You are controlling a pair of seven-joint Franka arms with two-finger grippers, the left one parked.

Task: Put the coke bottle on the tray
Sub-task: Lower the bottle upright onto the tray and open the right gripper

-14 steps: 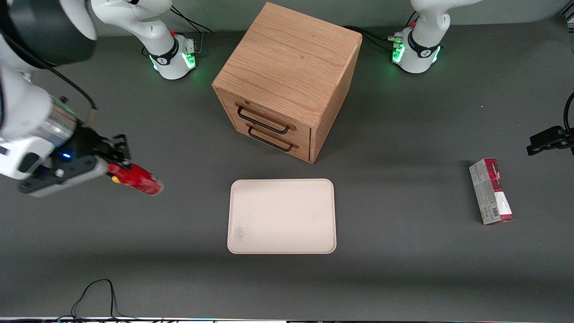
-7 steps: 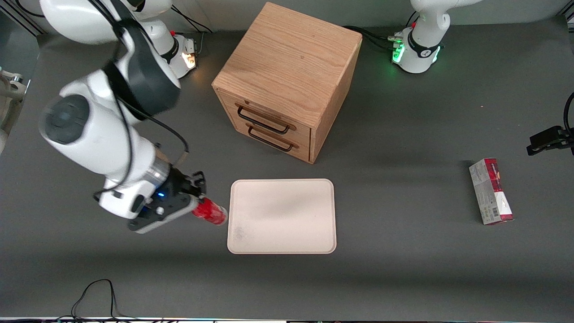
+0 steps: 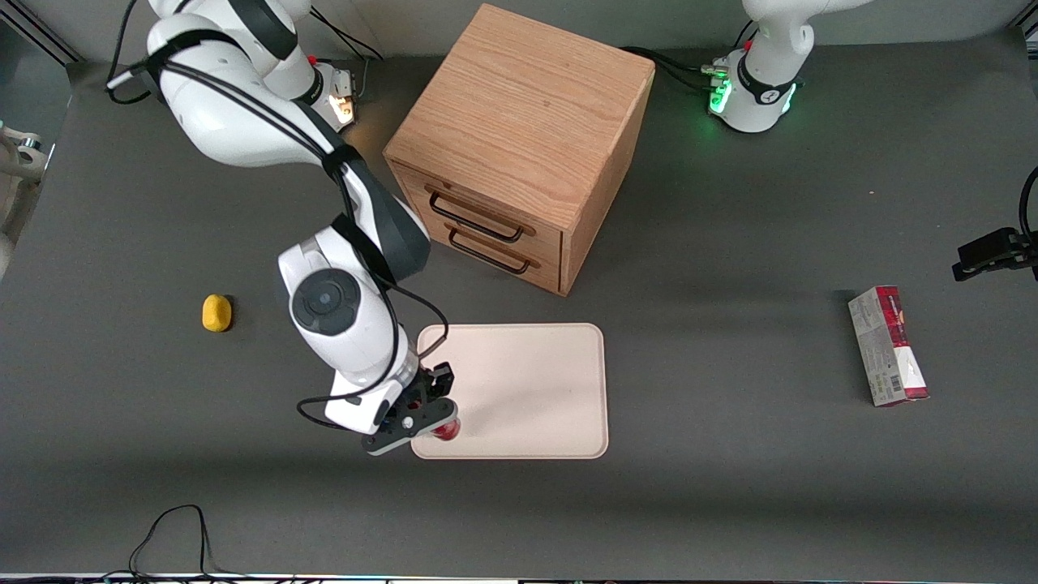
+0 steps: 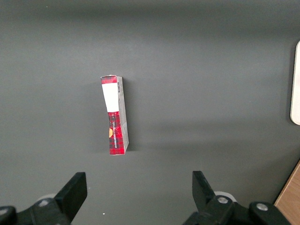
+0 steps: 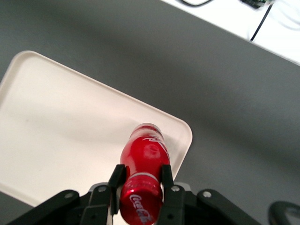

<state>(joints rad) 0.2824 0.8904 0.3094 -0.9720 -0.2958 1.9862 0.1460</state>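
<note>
Your gripper point(image 3: 430, 415) is clamped on the coke bottle point(image 5: 143, 171), one finger on either side of the red labelled body, as the right wrist view shows. The bottle hangs base-down over the tray point(image 3: 535, 357), above the corner nearest the front camera at the working arm's end. In the front view only a small patch of red point(image 3: 444, 430) shows beneath the fingers, inside the rim line.

Done, judging from this: the pick and the carry. The bottle is in hand and already over its target.

Left: the set-down and release. You cannot tell from these views whether the pale base touches the tray floor yet or hangs just above it. Treat it as not yet placed while the fingers grip it.

Caution, as a judgement: the bottle sits near the raised rim at that corner. A slim upright bottle may tip on release, so you may want it a little farther in toward the tray's middle before letting go.

Elsewhere: yellow rounded lump point(image 3: 216, 313) toward the working arm's end, oak two-drawer box point(image 3: 519, 146) farther from the camera than the tray, red-and-grey carton point(image 3: 888, 346) toward the parked arm's end. All but the box stand well apart from the tray.
</note>
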